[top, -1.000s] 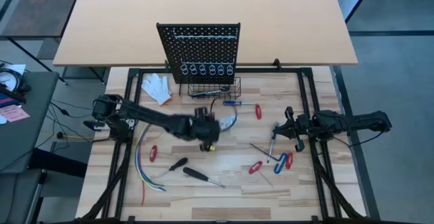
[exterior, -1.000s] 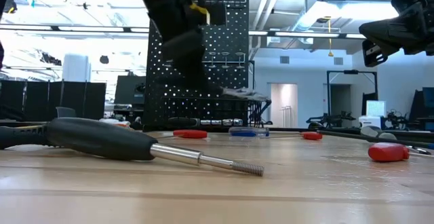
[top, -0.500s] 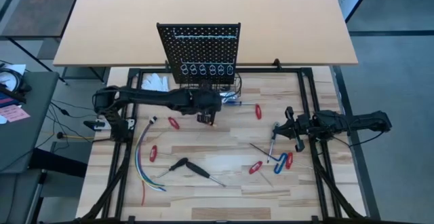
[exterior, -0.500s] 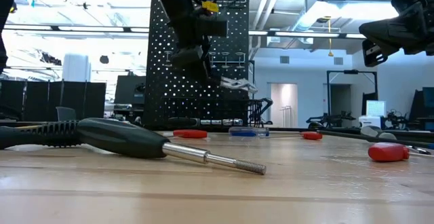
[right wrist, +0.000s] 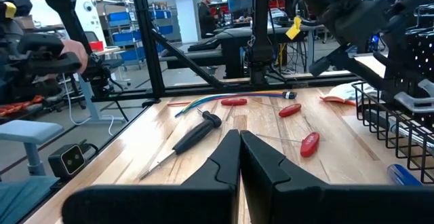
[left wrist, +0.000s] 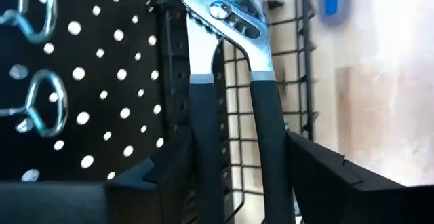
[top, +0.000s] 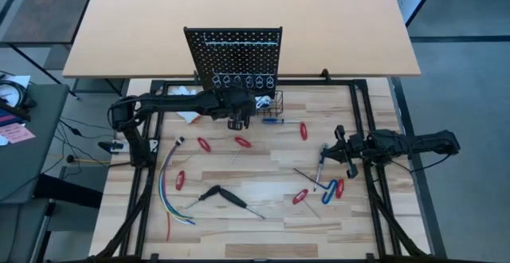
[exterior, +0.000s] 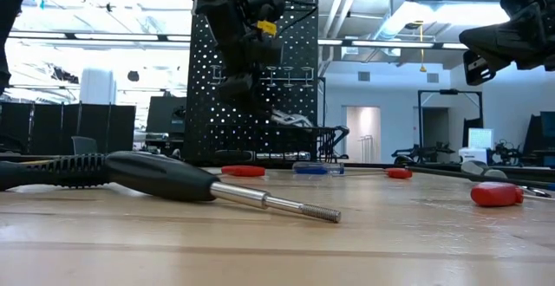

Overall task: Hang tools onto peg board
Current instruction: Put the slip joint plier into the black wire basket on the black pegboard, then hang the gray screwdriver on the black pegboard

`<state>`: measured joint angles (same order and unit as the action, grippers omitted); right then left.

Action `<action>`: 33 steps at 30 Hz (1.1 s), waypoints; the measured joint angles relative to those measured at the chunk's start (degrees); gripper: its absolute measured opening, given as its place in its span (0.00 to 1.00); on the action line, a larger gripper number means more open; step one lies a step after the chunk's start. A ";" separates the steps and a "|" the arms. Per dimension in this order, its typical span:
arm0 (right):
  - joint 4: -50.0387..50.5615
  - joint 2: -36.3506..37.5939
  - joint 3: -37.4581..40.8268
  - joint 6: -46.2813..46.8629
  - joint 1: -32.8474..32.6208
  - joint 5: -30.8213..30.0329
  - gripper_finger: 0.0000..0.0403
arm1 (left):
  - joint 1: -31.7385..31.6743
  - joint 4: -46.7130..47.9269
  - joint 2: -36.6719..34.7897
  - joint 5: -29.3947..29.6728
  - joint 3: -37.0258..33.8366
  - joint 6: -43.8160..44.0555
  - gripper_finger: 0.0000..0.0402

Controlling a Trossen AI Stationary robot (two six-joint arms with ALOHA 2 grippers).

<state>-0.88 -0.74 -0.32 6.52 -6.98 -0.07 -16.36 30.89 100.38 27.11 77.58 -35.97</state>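
Left wrist view only: the pliers (left wrist: 230,68) stand between the left gripper (left wrist: 234,176) fingers (left wrist: 319,173), black handles down, shiny head up by the wire basket (left wrist: 298,81).
Low view only: the left gripper (exterior: 251,78) hangs in front of the peg board (exterior: 295,69); a big black-handled screwdriver (exterior: 165,175) lies close to the camera.
High view only: the whole table (top: 263,215), with red-handled tools (top: 205,144) and a bundle of coloured wires (top: 167,191) lying on it.
Right wrist view only: people stand far back in the room.
Change: a second ago the left arm was lower over the middle of the table; now it is up by the basket, and the pliers point into it.
Left gripper: fingers wide apart, one on each side of the pliers handles, holding them.
Right gripper (top: 340,145): fingers pressed together, holding nothing, waiting at the right edge of the table.
Peg board look: black, full of small holes, with a row of metal rings (left wrist: 41,102).
Peg board place: upright at the far edge of the table (top: 235,52).
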 joint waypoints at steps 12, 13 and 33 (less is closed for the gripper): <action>0.02 -0.01 0.00 0.00 0.02 0.00 0.04 | 0.23 -0.62 -0.04 4.90 0.00 2.94 0.68; 0.02 -0.01 0.00 0.00 0.00 -0.01 0.04 | 0.42 -0.51 -0.04 5.62 0.00 3.12 0.68; 0.02 0.01 0.00 0.00 0.00 0.01 0.04 | 20.09 -6.09 -8.68 7.09 -17.38 45.55 0.61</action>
<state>-0.86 -0.73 -0.32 6.52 -6.98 -0.05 3.73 24.80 91.69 34.19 60.20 9.58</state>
